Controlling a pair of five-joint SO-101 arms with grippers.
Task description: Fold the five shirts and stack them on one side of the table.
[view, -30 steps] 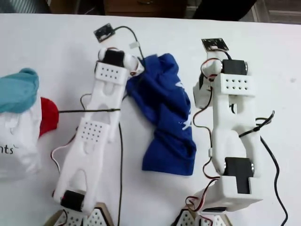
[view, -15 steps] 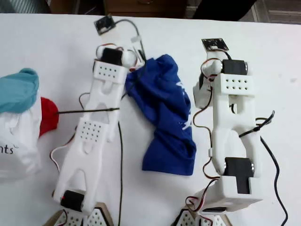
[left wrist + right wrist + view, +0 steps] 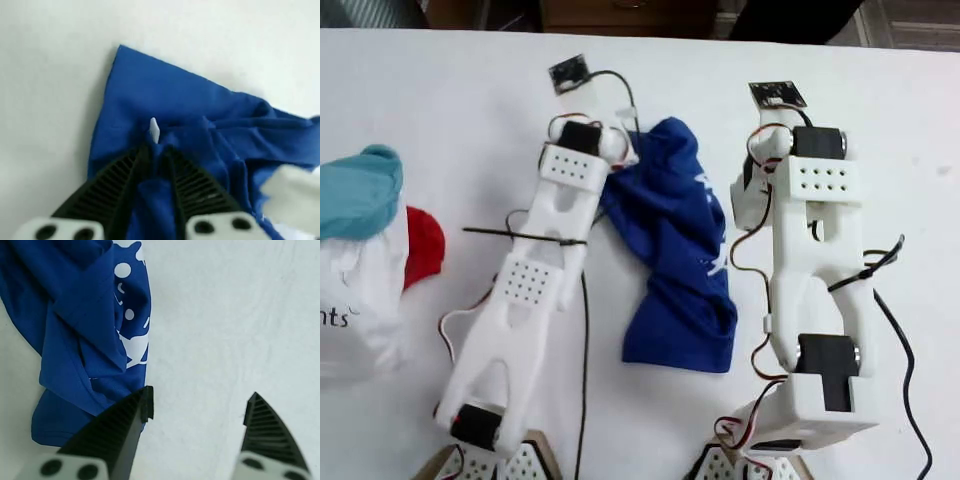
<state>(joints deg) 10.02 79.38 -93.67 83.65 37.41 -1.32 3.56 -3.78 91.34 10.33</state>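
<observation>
Since a second ago the left arm (image 3: pixel 535 285) has swung toward the blue shirt (image 3: pixel 675 260), its wrist now over the shirt's far left corner. That shirt lies crumpled, unfolded, mid-tabletop (image 3: pixel 440 120) between the two arms. The left hand (image 3: pixel 159 150) is clamped on a raised fold of blue cloth (image 3: pixel 165 100) — its jaws pressed together. The right hand (image 3: pixel 197 405) hangs over bare tabletop just beside the shirt's printed edge (image 3: pixel 85 315), jaws wide apart. At the left edge sits a heap — teal garment (image 3: pixel 360 190), red garment (image 3: pixel 423 245), white shirt (image 3: pixel 355 290).
</observation>
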